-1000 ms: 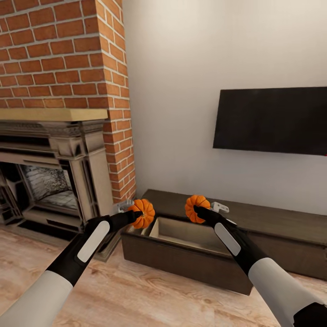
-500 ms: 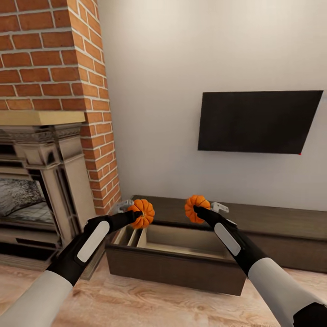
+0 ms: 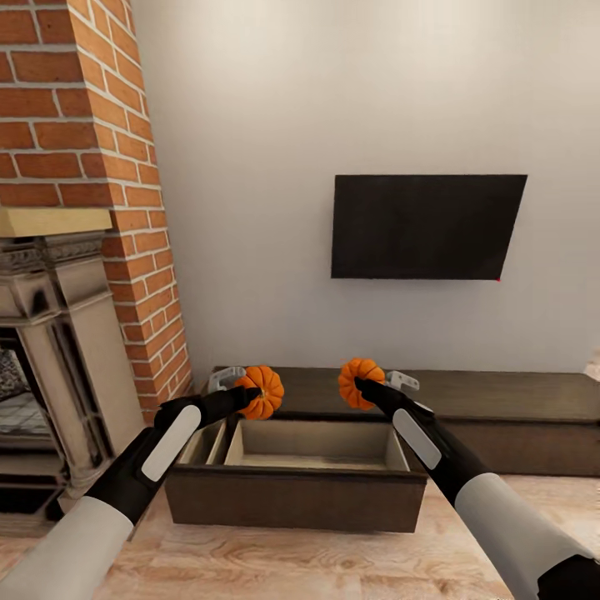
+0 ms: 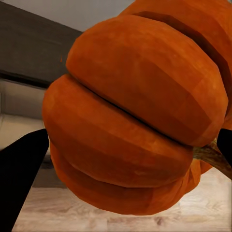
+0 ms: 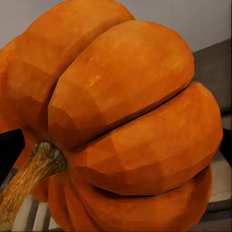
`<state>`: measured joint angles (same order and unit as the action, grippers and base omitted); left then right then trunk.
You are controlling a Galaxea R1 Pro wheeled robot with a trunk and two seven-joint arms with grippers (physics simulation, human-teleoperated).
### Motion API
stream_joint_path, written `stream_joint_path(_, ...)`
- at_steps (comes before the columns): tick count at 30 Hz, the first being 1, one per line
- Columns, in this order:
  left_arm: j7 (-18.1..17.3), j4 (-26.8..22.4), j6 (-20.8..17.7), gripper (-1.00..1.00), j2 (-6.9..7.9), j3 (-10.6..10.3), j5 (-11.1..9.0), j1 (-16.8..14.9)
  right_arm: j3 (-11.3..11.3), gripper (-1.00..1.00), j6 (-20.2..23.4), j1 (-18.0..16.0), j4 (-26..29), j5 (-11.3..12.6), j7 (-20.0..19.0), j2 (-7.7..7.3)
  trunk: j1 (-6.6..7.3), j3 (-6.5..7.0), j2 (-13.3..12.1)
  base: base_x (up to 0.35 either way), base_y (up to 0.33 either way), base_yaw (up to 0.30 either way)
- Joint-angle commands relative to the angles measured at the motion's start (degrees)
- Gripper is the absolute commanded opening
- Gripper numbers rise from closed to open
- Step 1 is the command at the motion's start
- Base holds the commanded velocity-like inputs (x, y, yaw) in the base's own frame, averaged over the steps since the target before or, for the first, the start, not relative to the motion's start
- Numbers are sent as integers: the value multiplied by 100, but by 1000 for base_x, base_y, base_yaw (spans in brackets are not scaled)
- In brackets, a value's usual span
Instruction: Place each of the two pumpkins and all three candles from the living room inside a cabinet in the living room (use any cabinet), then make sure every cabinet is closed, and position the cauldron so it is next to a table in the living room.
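My left gripper (image 3: 254, 393) is shut on an orange ribbed pumpkin (image 3: 262, 392), held above the left end of an open pull-out drawer (image 3: 296, 496) of the low dark-brown cabinet (image 3: 500, 400). My right gripper (image 3: 360, 385) is shut on the second pumpkin (image 3: 360, 382), held above the drawer's right half. Up close, the left wrist view has the first pumpkin (image 4: 135, 116) between dark fingers, and the right wrist view has the other pumpkin (image 5: 121, 116) with its brown stem. The drawer's pale interior looks empty. Candles and cauldron are out of view.
A red brick chimney (image 3: 75, 125) with a stone fireplace surround (image 3: 58, 350) stands at the left. A black wall-mounted TV (image 3: 425, 227) hangs above the cabinet. Light wood floor (image 3: 317, 567) lies in front of the drawer.
The whole view has shifted: fireplace and cabinet slid leftward in the picture and the open drawer now sits squarely under both grippers. Both arms hold the pumpkins as before.
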<state>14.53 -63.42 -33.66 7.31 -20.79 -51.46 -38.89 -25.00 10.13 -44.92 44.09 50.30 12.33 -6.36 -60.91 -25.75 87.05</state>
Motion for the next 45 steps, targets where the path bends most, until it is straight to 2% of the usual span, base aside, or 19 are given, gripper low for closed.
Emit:
stream_joint_path(1, 50, -12, 0, -100, 7, -13, -60, -5, -31, -100, 7, -8, 12, 41, 50, -2, -2, -1, 4, 209, 165, -250)
stream_joint_path(6, 50, -12, 0, -100, 7, -13, -66, -4, -38, -100, 7, -8, 19, 14, 55, 5, -2, 17, 4, 127, 92, -166)
stream_joint_path(17, 54, 0, 0, -100, 7, -4, -70, -4, -47, -100, 81, -8, 15, -27, 119, 7, -2, 18, 4, 180, 54, -8)
stream_joint_path(19, 63, 20, 0, -100, 7, 2, -67, -5, -51, -100, 141, -8, 6, -29, 269, 10, -2, 18, 4, 150, 26, 0)
stream_joint_path(24, 114, 48, 0, -100, -7, 9, -53, -5, -94, -100, 465, -8, -75, -29, 1081, 37, -2, 18, 4, 27, 5, 0)
stream_joint_path(27, 146, 245, 2, -100, -37, 15, -50, -5, -106, -100, 492, -8, -100, -34, 1318, 102, -2, 18, 4, 3, 0, 0)
stream_joint_path(30, 151, 752, 13, -100, -86, -1, -14, -23, -126, -100, 498, -8, -114, -45, 1540, 335, -2, 18, 4, 0, 0, 0)
stream_joint_path(33, 154, 886, 22, -100, -119, -3, 1, -32, -159, -100, 494, -8, -179, -133, 1690, 587, -2, 18, 4, 0, 0, 0)
stream_joint_path(36, 162, 962, 100, -100, -253, -11, 12, -39, -321, -100, 453, -43, -836, -471, 1731, 966, -2, 18, 4, 0, 0, 0)
stream_joint_path(38, 163, 1007, 169, -100, -291, -13, 12, -40, -351, -100, 438, -52, -1040, -582, 1713, 1179, -2, 18, 4, 0, 0, 0)
stream_joint_path(41, 164, 1208, 420, -100, -311, -13, 19, -45, -368, -100, 436, -67, -1158, -615, 1698, 1289, -2, 18, 4, 0, 0, 0)
stream_joint_path(44, 164, 1285, 601, -100, -365, -15, 31, -48, -375, -100, 437, -113, -1203, -623, 1695, 1322, -2, 18, 4, 0, 0, 0)
stream_joint_path(45, 164, 1303, 637, -100, -399, -14, 94, -48, -379, -100, 437, -122, -1214, -623, 1694, 1330, -2, 18, 4, 0, 0, 0)
